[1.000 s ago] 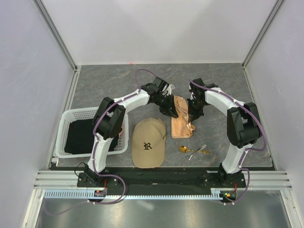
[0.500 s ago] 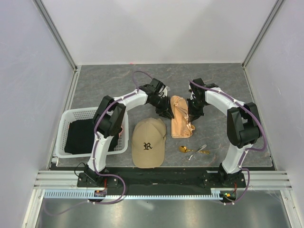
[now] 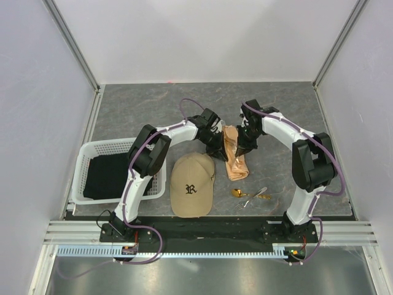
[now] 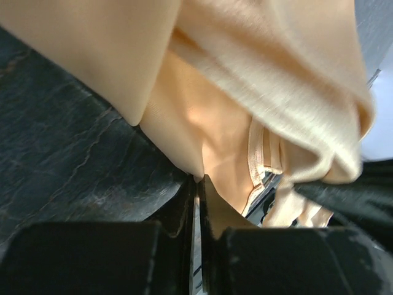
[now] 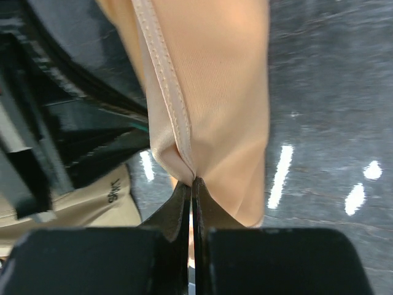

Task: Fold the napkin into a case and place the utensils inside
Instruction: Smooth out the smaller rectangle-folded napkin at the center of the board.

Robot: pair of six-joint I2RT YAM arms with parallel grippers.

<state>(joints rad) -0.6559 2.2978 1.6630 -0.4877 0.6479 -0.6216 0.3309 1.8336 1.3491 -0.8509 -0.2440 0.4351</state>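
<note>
The peach-orange napkin (image 3: 234, 157) lies bunched into a narrow, slanted strip at mid-table. My left gripper (image 3: 219, 146) is at its left side. In the left wrist view that gripper (image 4: 198, 179) is shut, with a fold of the napkin (image 4: 245, 74) pinched at its tips. My right gripper (image 3: 242, 146) is at the napkin's right side. In the right wrist view it (image 5: 191, 180) is shut on the napkin's hemmed edge (image 5: 227, 80). The utensils (image 3: 252, 195), a gold spoon (image 3: 237, 192) and silvery pieces, lie on the table in front of the napkin, apart from both grippers.
A tan baseball cap (image 3: 192, 184) sits just left of the utensils, close below the left gripper. A white basket (image 3: 83, 181) holding a black cloth (image 3: 107, 175) stands at the left. White walls enclose the grey table (image 3: 282, 104).
The left gripper has lowered onto the napkin's left side and closed on it. The napkin is now narrower and more slanted. The right gripper has shifted slightly up and left with its edge.
</note>
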